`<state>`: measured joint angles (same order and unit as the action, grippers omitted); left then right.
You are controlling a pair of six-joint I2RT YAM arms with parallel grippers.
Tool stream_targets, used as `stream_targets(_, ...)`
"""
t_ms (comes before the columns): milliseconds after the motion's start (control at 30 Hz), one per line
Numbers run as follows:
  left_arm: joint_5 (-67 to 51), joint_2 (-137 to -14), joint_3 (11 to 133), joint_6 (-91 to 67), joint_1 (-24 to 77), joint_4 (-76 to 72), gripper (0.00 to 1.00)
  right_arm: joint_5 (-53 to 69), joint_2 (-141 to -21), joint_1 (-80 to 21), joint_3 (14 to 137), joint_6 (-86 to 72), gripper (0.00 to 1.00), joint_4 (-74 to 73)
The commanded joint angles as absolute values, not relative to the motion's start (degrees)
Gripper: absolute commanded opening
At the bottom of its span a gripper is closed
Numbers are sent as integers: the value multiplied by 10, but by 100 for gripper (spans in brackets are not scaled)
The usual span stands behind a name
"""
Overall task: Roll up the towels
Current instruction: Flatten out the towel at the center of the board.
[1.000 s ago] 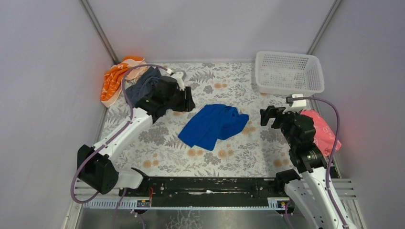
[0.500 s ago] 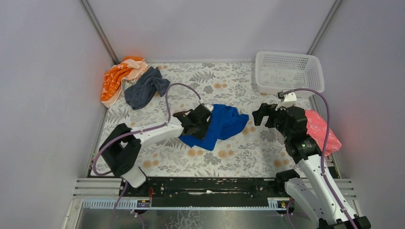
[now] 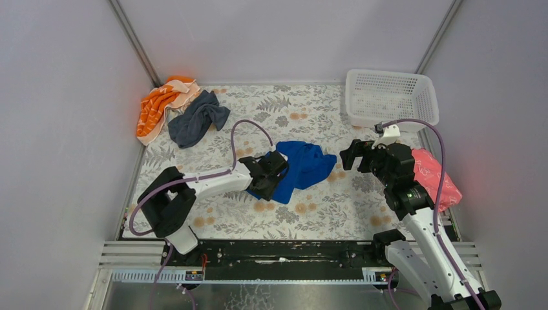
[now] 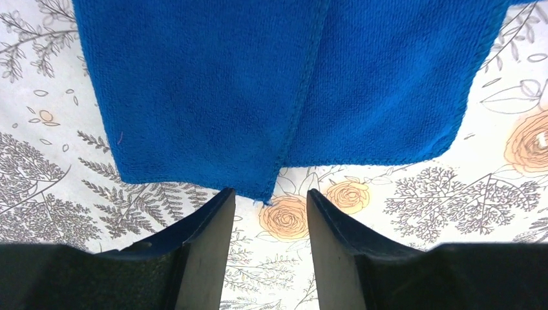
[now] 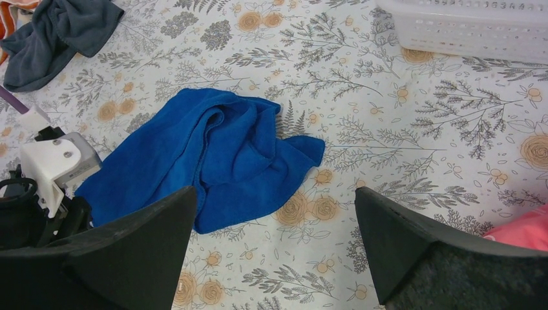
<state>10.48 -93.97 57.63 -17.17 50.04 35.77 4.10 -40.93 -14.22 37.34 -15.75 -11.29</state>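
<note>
The left wrist view shows what the top view hides: a hemmed corner of the blue towel (image 4: pixel 258 84) lies just ahead of the left pincer (image 4: pixel 268 194). Its fingers stand a little apart, with only counter (image 4: pixel 413 194) between them. From above, the left arm (image 3: pixel 213 184) is stretched low and flat. The right pincer (image 5: pixel 271 200), widely spread, hangs raised, with the blue towel below and ahead of it. The grey towel (image 5: pixel 52 32) is far beyond, to its left.

Lab cell: white walls (image 3: pixel 291 39), aluminium rail (image 3: pixel 113 257)
</note>
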Motion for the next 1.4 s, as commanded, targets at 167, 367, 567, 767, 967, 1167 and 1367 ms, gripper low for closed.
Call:
stream_targets(167, 91, -940, 555, -181, 500, 378, 44, 49, -404, -145, 377, -166, 99, -85)
stream_targets(367, 77, -973, 559, -171, 487, 367, 42, 52, -402, -145, 375, -168, 99, -86)
stream_targets(567, 58, -1005, 564, -171, 482, 364, 32, 51, -398, -145, 374, -167, 99, -86)
stream_targets(767, 49, -1017, 564, -173, 472, 369, 16, 54, -400, -145, 370, -168, 100, -85)
stream_targets(967, 60, -987, 563, -180, 442, 380, 0, 65, -408, -145, 370, -170, 99, -81)
stream_targets(1167, 71, -906, 578, -171, 402, 395, 0, 90, -439, -145, 376, -177, 100, -70)
stream_targets(1367, 51, -833, 582, -133, 327, 401, 0, 122, -523, -145, 414, -181, 100, -72)
